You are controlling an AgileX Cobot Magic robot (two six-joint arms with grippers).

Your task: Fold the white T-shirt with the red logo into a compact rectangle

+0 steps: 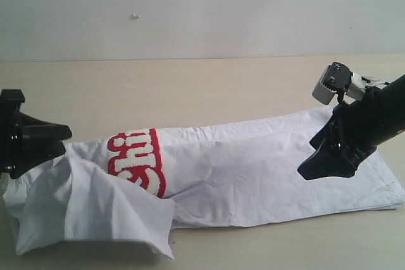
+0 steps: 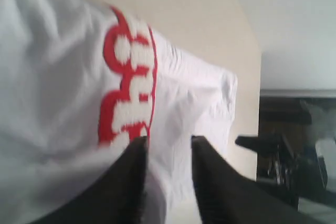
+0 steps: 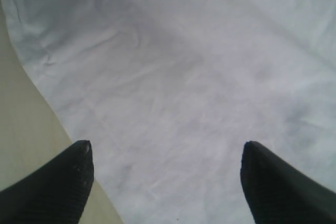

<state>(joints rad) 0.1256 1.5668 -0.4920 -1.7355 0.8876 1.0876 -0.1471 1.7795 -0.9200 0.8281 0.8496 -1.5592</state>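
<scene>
Right pincer [image 3: 167, 145] spread over white T-shirt [image 3: 184, 77], left pincer [image 2: 169, 140] beside red logo [image 2: 128, 77]

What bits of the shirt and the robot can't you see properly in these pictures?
The red logo: the exterior view shows only a few letters; folds of the white T-shirt hide the rest.
The left tool: cut off by the exterior view's left edge; its wrist view is blurred, so whether it grips cloth is unclear.
</scene>
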